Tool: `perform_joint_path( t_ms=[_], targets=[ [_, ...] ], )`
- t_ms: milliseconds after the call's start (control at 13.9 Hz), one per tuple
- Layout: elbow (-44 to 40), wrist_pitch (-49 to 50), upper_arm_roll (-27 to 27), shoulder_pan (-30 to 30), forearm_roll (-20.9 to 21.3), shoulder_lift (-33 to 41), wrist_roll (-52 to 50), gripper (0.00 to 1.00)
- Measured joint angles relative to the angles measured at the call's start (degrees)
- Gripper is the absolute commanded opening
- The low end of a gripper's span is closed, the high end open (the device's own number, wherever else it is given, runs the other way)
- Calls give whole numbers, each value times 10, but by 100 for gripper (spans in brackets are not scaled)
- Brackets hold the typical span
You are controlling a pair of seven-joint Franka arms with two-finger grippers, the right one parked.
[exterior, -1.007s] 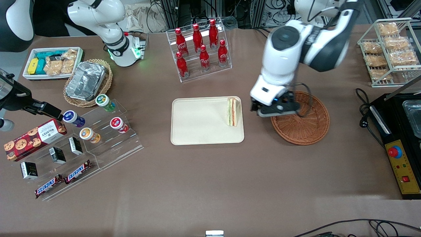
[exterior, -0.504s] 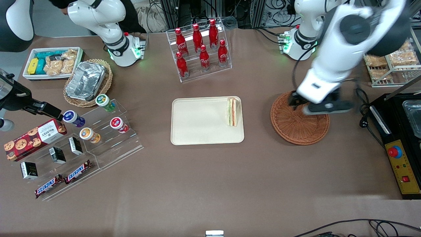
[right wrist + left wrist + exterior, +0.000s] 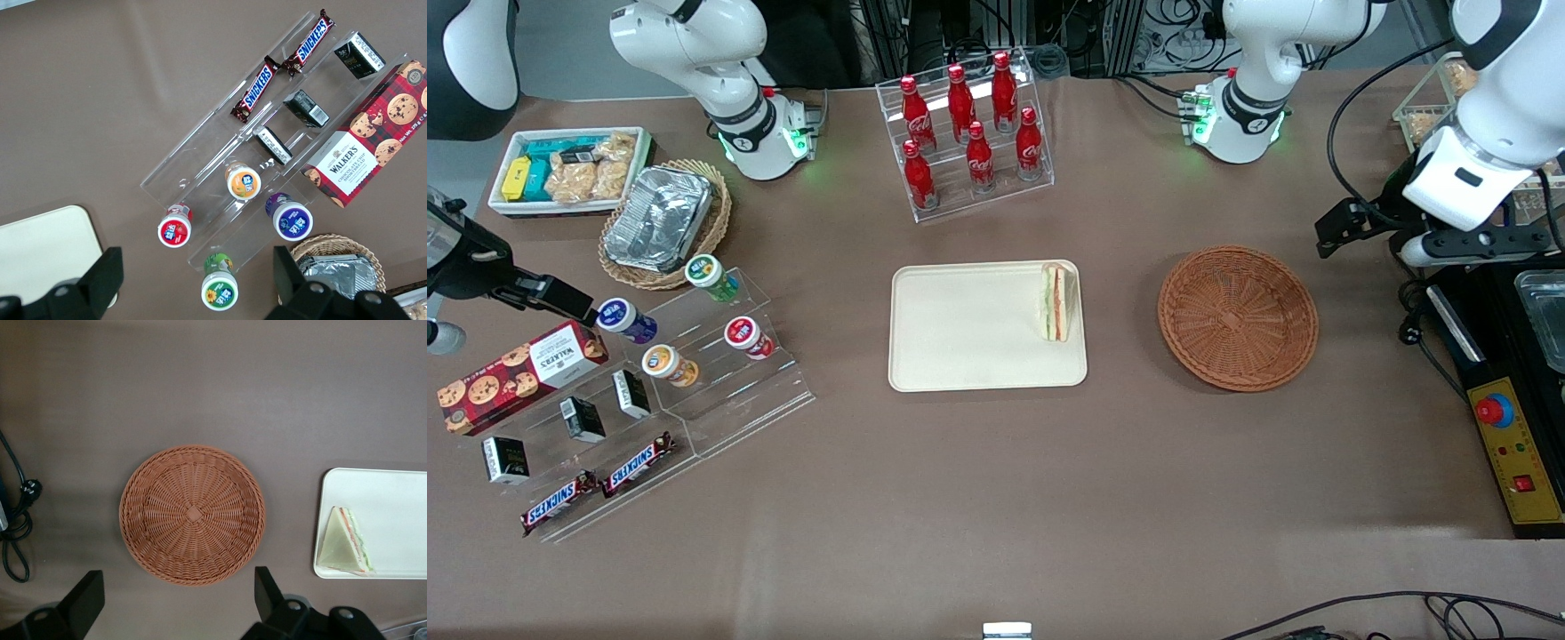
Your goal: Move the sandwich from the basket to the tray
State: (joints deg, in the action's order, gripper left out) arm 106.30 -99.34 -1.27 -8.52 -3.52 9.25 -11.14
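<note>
Where the flat cream-beige rectangular tray [image 3: 978,329] meets its low rim on the basket-facing short edge, lies the small triangular sandwich wedge of pale bread with red, orange and green filling [image 3: 1055,302], on its side, just inside the rim and nearer the bottle rack than the front camera. Seen too in the left wrist view [image 3: 343,543], tucked into the tray's [image 3: 393,520] corner, with most of the tray surface bare toward the parked arm's end. Separated from the round reddish-brown woven wicker basket [image 3: 1238,317] by a strip of brown tablecloth [image 3: 996,498]; basket holding nothing, its woven floor fully visible from above [image 3: 192,515]. Broad open cloth between tray, basket and front camera. Well apart from the basket, toward the working arm's end of the table, hangs the black two-finger gripper [image 3: 1352,227], raised above the table edge beside a black control box with a red button [image 3: 1507,427]. Fingers [image 3: 85,600] spread wide in the wrist view, gripping nothing. Farther from the camera than the tray stands a clear acrylic rack of red bottles [image 3: 965,133].
</note>
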Motion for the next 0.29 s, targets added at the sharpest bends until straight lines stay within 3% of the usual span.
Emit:
perform_joint_path(
  t_ms=[288],
  targets=[
    [-8, -4, 0, -2, -5, -13, 18, 100]
  ],
)
